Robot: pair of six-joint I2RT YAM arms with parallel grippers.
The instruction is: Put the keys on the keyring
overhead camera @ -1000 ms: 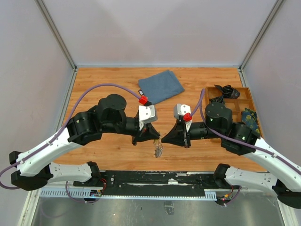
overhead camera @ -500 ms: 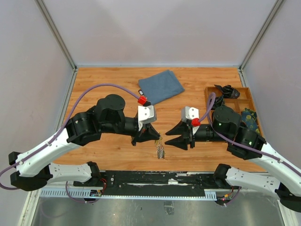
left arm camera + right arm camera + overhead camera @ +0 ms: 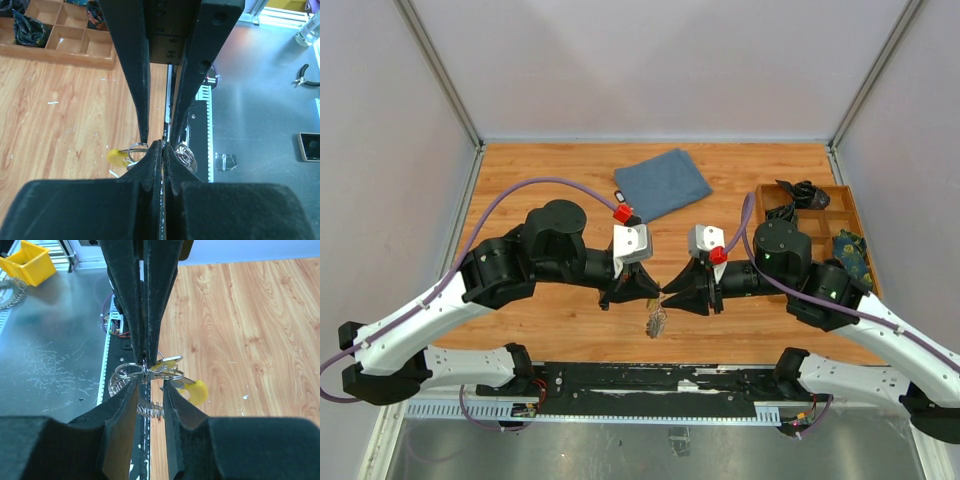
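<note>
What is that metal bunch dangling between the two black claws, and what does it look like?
It is a cluster of the keys on thin silvery wire loops; the keyring shows as a ridged, spring-like coil. One key has a yellow plastic head. The bunch hangs above the wooden table near its front edge, pinched by the shut left gripper, while the right gripper stands slightly open around it.

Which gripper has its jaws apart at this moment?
The right gripper: a clear gap shows between its fingers. The left gripper is pinched shut on the keyring.
</note>
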